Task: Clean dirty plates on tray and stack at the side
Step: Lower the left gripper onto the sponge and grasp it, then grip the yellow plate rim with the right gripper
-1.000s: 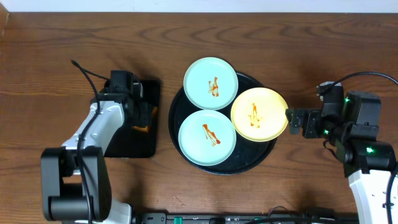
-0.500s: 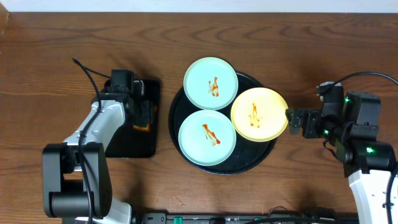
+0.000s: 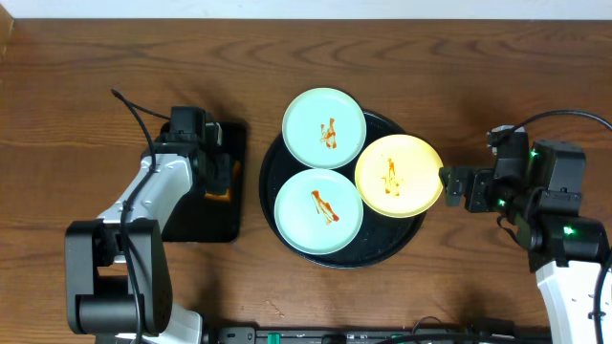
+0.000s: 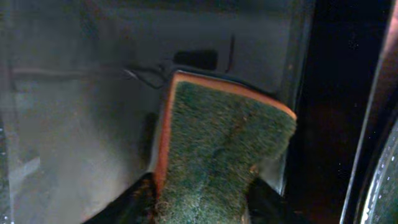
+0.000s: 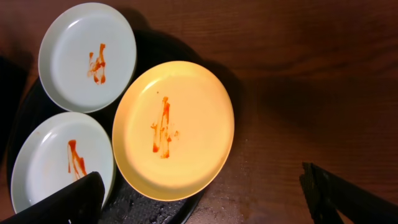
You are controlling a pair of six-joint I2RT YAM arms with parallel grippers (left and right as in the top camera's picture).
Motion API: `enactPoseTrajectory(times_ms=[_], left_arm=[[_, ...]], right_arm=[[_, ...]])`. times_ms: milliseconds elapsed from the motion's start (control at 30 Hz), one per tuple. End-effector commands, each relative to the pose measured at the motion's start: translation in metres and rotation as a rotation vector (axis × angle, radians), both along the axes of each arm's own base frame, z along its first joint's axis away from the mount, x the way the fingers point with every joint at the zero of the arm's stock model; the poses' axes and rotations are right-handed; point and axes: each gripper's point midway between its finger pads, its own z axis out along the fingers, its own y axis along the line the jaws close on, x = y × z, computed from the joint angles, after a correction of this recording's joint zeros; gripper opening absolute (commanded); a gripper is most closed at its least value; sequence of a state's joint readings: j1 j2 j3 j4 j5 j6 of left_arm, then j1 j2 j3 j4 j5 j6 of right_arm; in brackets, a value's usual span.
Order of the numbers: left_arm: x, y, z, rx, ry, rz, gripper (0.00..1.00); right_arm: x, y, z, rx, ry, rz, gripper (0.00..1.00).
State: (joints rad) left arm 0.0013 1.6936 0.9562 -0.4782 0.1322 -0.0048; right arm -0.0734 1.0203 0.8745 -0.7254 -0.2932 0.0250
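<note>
Three plates lie on the round black tray point(image 3: 392, 234): a mint-green plate point(image 3: 324, 128) at the back, a mint-green plate point(image 3: 319, 211) at the front, and a yellow plate point(image 3: 399, 176) overhanging the right rim. Each has an orange-brown sauce streak. My left gripper point(image 3: 218, 182) is closing on a green-and-orange sponge point(image 4: 224, 143), its fingers point(image 4: 205, 208) on either side. My right gripper point(image 3: 448, 187) is open and empty just right of the yellow plate point(image 5: 174, 127), its fingers point(image 5: 205, 202) spread wide over the tray's rim point(image 5: 155, 205) and the wood. The right wrist view also shows both mint plates point(image 5: 87, 56), point(image 5: 59, 165).
A rectangular black tray point(image 3: 206, 225) lies left of the round tray, under my left gripper. Bare brown wood tabletop point(image 3: 76, 86) spreads to the left, along the back and right of the round tray point(image 5: 298, 81).
My left arm has shifted very slightly over the rectangular tray. The right arm and the plates have not moved.
</note>
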Motion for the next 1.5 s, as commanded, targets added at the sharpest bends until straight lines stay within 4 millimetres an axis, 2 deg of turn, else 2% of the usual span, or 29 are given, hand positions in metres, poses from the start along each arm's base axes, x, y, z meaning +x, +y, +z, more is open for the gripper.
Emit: enactPoseTrajectory(times_ms=[0, 33, 133, 167, 200, 367, 500, 600, 733, 933, 1100, 1200, 1367, 1467], left_arm=[[0.001, 0.000, 0.005, -0.001, 0.001, 0.003, 0.35], [-0.001, 0.000, 0.005, -0.001, 0.010, 0.003, 0.29], [-0.003, 0.000, 0.004, -0.001, 0.019, 0.004, 0.19], [-0.004, 0.000, 0.004, -0.001, 0.024, 0.006, 0.08], [-0.006, 0.000, 0.004, -0.001, 0.030, 0.006, 0.07], [-0.006, 0.000, 0.011, -0.001, 0.017, 0.006, 0.08], [0.001, 0.000, 0.037, -0.001, -0.065, 0.007, 0.07], [0.004, 0.000, 0.065, -0.002, -0.150, 0.011, 0.08], [0.003, 0.000, 0.087, -0.007, -0.212, 0.022, 0.08], [-0.010, 0.000, 0.079, -0.008, -0.155, 0.025, 0.08], [-0.021, 0.000, 0.071, -0.008, -0.099, 0.026, 0.08], [-0.024, 0.000, 0.070, -0.007, -0.089, 0.026, 0.08], [-0.024, 0.000, 0.070, -0.008, -0.086, 0.026, 0.09], [-0.024, 0.000, 0.070, -0.008, -0.085, 0.026, 0.09]], right_arm=[[0.002, 0.002, 0.008, 0.000, -0.020, 0.017, 0.99], [0.002, 0.002, 0.008, 0.000, -0.018, 0.017, 0.99], [0.001, 0.002, 0.007, 0.001, -0.013, 0.017, 0.99], [0.001, 0.002, 0.007, 0.001, -0.012, 0.018, 0.99], [0.001, 0.002, 0.007, 0.001, -0.011, 0.018, 0.99], [0.000, 0.003, 0.004, 0.011, 0.004, 0.006, 0.99], [0.001, 0.003, -0.001, 0.021, 0.028, 0.004, 0.91], [0.004, 0.003, -0.010, 0.024, 0.057, 0.004, 0.84], [0.013, 0.006, -0.024, 0.040, 0.093, 0.012, 0.81], [0.028, 0.013, -0.052, 0.048, 0.161, 0.028, 0.66], [0.033, 0.017, -0.091, 0.025, 0.269, 0.038, 0.51], [0.036, 0.017, -0.114, 0.022, 0.325, 0.039, 0.49], [0.041, 0.017, -0.141, 0.021, 0.376, 0.037, 0.47], [0.043, 0.017, -0.152, 0.023, 0.393, 0.035, 0.39]])
